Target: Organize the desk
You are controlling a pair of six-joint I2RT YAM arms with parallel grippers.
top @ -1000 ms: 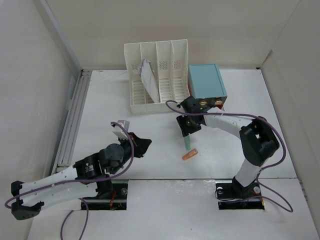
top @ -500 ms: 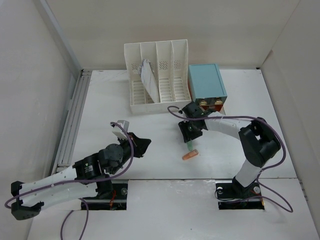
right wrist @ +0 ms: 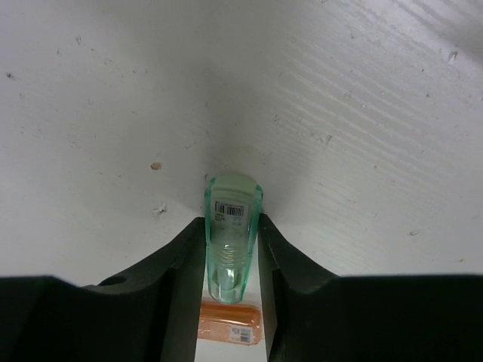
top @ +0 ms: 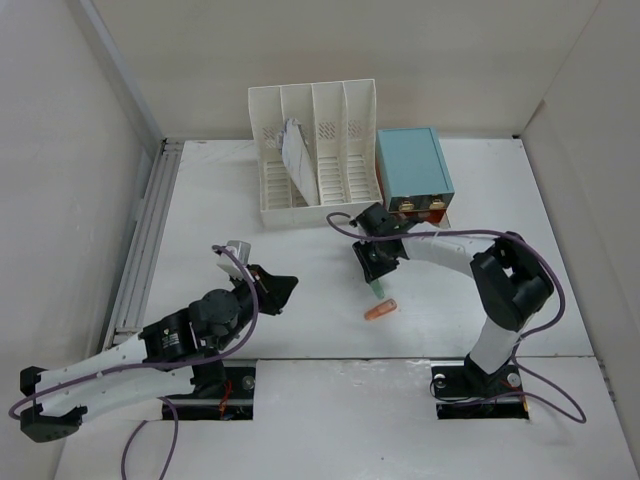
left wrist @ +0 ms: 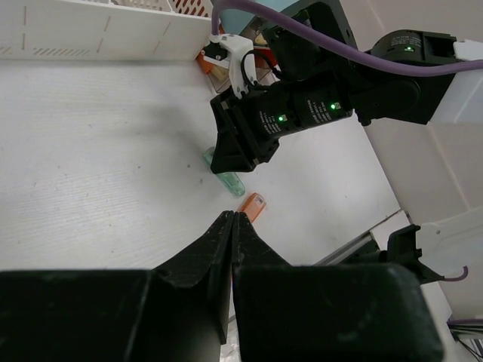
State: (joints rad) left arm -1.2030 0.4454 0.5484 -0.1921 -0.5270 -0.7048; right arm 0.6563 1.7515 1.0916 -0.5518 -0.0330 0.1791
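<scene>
On the white desk [top: 220, 210] a green see-through tube [top: 376, 289] with a barcode label lies just beyond a small orange piece [top: 380, 310]. My right gripper [top: 375, 279] points down over the tube. In the right wrist view the gripper [right wrist: 231, 220] has both fingers pressed against the sides of the green tube [right wrist: 231, 241], with the orange piece [right wrist: 230, 323] in front of it. My left gripper [top: 285, 288] hovers to the left, shut and empty. Its closed tips [left wrist: 234, 216] point toward the green tube [left wrist: 226, 179] and the orange piece [left wrist: 253, 206].
A white slotted file rack [top: 315, 150] holding a sheet of paper [top: 298, 158] stands at the back. A light-blue drawer box [top: 412, 165] is to its right. A grey rail [top: 145, 240] runs along the left edge. White walls enclose the desk.
My right gripper has dropped lower over the green tube and its fingers have narrowed onto it. The left arm has shifted slightly left.
</scene>
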